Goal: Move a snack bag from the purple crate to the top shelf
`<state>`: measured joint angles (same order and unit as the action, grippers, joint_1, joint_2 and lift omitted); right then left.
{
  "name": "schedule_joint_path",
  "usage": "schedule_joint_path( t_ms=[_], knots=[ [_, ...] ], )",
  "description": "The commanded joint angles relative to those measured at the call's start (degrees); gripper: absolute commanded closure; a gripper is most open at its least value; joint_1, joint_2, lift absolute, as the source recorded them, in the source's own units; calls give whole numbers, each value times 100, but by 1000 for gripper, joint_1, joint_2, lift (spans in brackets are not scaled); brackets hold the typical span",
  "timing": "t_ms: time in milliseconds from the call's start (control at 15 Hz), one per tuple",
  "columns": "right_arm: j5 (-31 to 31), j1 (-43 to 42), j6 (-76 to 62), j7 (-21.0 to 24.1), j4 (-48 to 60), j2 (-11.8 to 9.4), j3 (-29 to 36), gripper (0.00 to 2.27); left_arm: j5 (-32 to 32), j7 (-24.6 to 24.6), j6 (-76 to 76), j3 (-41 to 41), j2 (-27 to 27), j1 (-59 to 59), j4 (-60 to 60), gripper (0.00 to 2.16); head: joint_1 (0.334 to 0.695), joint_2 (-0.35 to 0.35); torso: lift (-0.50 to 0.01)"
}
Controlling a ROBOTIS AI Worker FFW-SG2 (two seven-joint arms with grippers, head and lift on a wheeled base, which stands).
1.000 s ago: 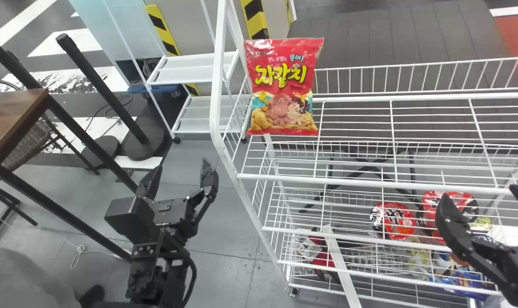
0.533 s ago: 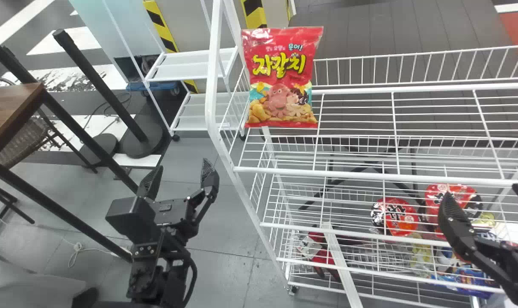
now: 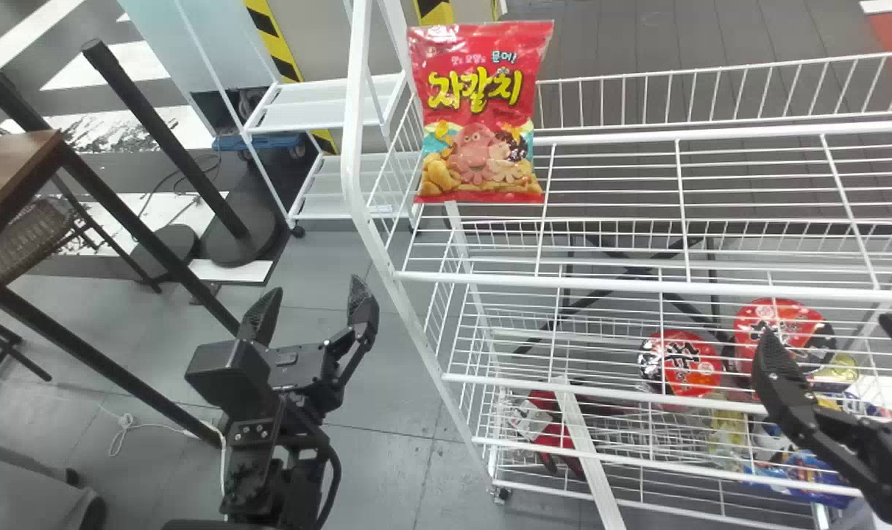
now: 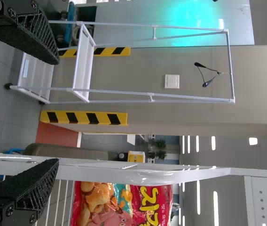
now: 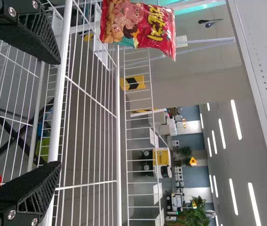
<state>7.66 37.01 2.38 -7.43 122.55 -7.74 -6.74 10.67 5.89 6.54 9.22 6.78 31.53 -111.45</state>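
The red snack bag (image 3: 479, 110) stands upright on the top shelf (image 3: 608, 184) at its left end, touched by no gripper. My left gripper (image 3: 310, 309) is open and empty, left of the rack and below the bag's level. At the right edge, in front of the rack, my right gripper (image 3: 832, 342) is open too. In the left wrist view the left gripper (image 4: 53, 110) has its fingers wide apart, with the snack bag (image 4: 124, 205) beyond the rack's side. The right wrist view has the right gripper (image 5: 58, 115) empty and the snack bag (image 5: 138, 26) standing farther along the shelf.
Red packages (image 3: 680, 364) and other goods lie on the lower wire levels. The rack's white side post (image 3: 409, 316) rises between the left arm and the shelves. A wooden table (image 3: 19, 169) and a black post (image 3: 166, 140) stand at the left.
In the head view the rack, bag and surroundings have shifted upward and slightly left. Both grippers hold nearly the same place in that view and stay open; the bag keeps its place on the shelf.
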Motion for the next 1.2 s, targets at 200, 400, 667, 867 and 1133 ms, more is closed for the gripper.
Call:
schedule_joint_path(
  t_ms=[200, 400, 667, 867, 1133],
  knots=[
    [-19, -1, -31, -4, -3, -8, 6, 36, -3, 0, 53, 1, -10, 3, 26, 66, 695, 294, -107],
    [-19, 8, -48, -4, -3, -8, 14, 36, -3, 0, 70, 1, -10, 11, 53, 66, 695, 294, -119],
    [-28, 17, -136, -4, -38, -8, 14, 36, -12, 0, 88, -8, -10, 11, 62, 66, 695, 294, -135],
    [-37, 17, -189, -22, -55, -8, 14, 36, -12, 0, 88, -8, -10, 11, 70, 66, 695, 293, -147],
    [-46, 8, -189, -22, -64, 1, 6, 36, -38, 0, 193, -8, -10, 11, 123, 66, 695, 294, -163]
  ],
)
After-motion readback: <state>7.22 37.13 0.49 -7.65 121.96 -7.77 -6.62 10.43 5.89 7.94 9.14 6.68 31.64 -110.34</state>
